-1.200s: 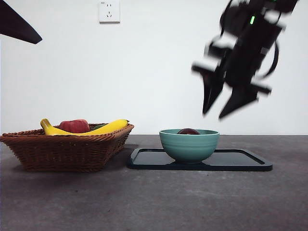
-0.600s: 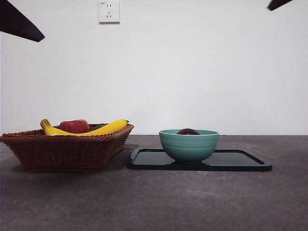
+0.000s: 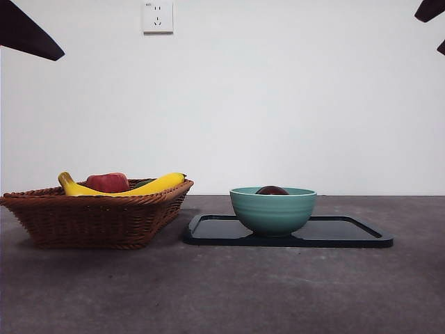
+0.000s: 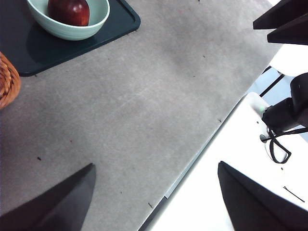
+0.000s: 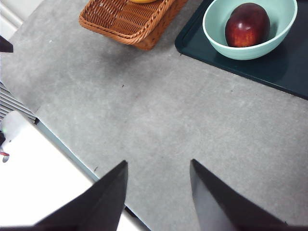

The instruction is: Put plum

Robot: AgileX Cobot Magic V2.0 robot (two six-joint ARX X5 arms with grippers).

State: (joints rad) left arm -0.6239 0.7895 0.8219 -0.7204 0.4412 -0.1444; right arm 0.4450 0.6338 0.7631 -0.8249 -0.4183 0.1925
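Now plum (image 5: 247,24) inside bowl (image 5: 216,36)

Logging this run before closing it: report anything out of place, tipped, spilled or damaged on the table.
Nothing stands out. The plum lies inside the teal bowl, which stands upright on the dark tray. The wicker basket sits level beside the tray, holding the banana and red fruit. No spills or damage show.

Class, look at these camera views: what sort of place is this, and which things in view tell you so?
Probably a robot test bench rather than a kitchen: a bare grey table against a plain white wall with one socket, and staged props, a fruit basket and a plum in a teal bowl on a dark tray.
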